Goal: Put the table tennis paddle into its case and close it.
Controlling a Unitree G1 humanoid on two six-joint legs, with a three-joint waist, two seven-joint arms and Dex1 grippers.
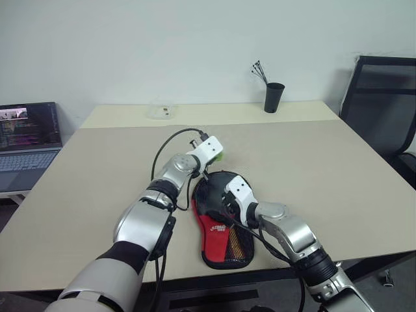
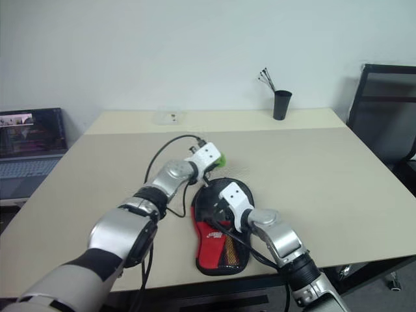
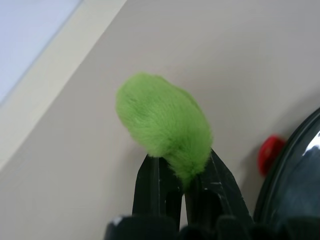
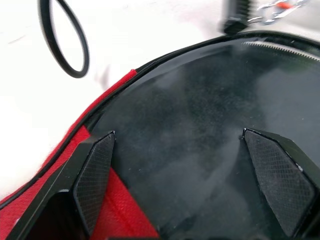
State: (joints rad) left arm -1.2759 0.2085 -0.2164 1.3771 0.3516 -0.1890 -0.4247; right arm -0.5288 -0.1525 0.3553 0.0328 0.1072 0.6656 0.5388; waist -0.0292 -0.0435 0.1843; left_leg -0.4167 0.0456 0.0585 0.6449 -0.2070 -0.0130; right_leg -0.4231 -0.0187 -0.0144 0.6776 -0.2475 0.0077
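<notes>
One case (image 1: 221,224) lies on the table (image 1: 338,175) near its front edge, black at the round end, red toward the narrow end. One fluffy green zipper tag (image 3: 165,120) is pinched between the closed fingers of the left gripper (image 3: 184,175), just beyond the case's round end. The right gripper (image 4: 185,185) hovers over the black round part, its two fingers (image 4: 95,175) spread wide and holding nothing. The left wrist view brings out the tag's fur; the head views add one black cup (image 1: 273,97), one laptop (image 1: 29,140) and one chair (image 1: 383,104)
</notes>
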